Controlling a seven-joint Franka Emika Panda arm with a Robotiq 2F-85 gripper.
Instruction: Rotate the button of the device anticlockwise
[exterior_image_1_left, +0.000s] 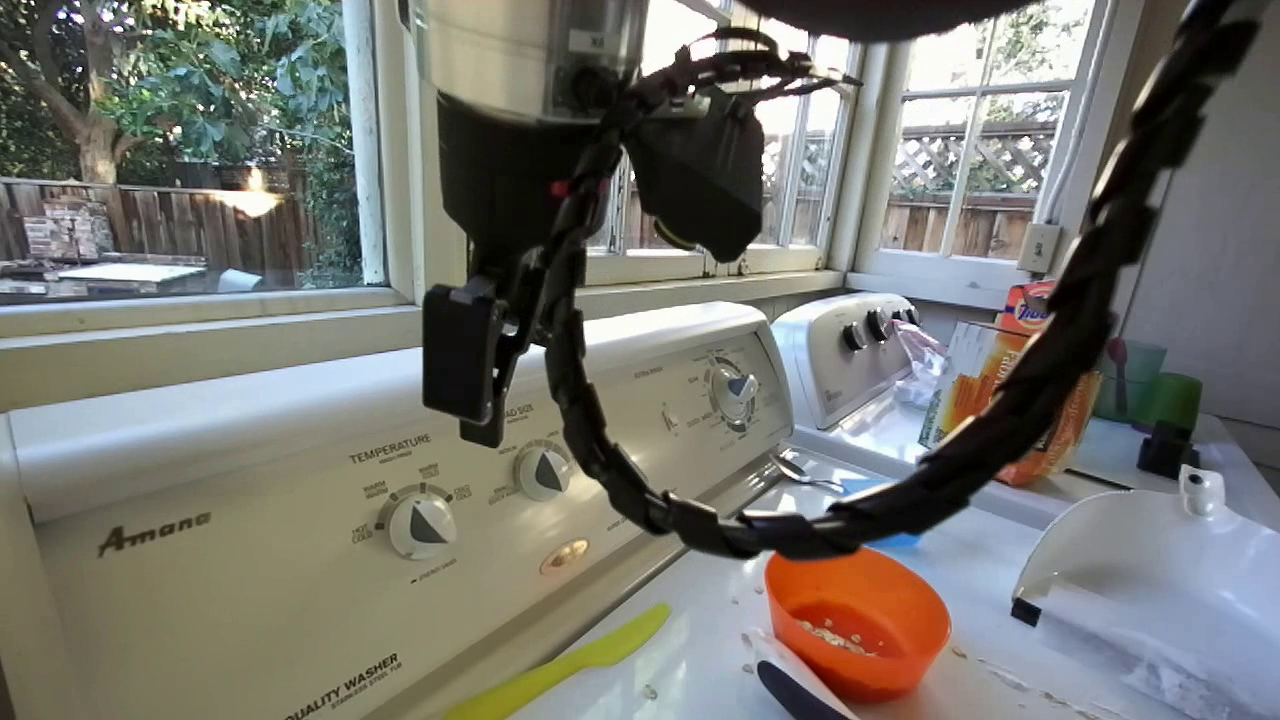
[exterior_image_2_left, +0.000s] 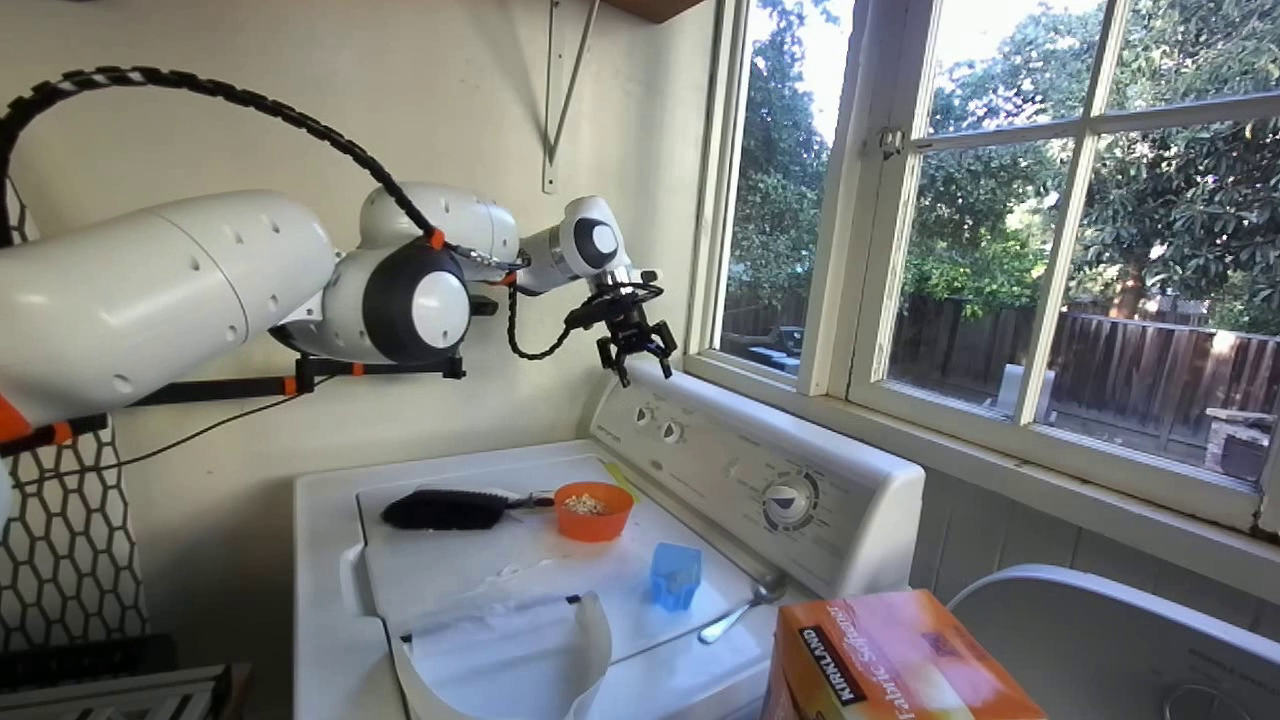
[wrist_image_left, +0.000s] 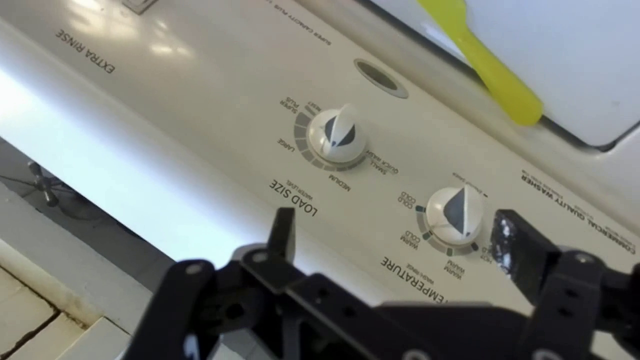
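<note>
Robotiq gripper (wrist_image_left: 394, 235) hangs before us over Amana washer panel (exterior_image_2_left: 720, 450), jaws spread apart, near temperature knob (wrist_image_left: 453, 215), load-size knob (wrist_image_left: 337, 135).

The place appears to be a home's laundry corner, judging by the Amana washer (exterior_image_1_left: 500, 580), another white appliance (exterior_image_1_left: 840, 375) with dials beside it, a box of Kirkland fabric softener (exterior_image_2_left: 900, 655), and a paned window (exterior_image_2_left: 1084, 128) facing leafy trees (exterior_image_2_left: 1190, 200) and a wooden fence (exterior_image_2_left: 1150, 365).

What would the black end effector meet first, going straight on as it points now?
Probably the washer's sloping white control panel, near the round white temperature knob and matching load-size knob; depth is unclear, so a knob might come first.
</note>
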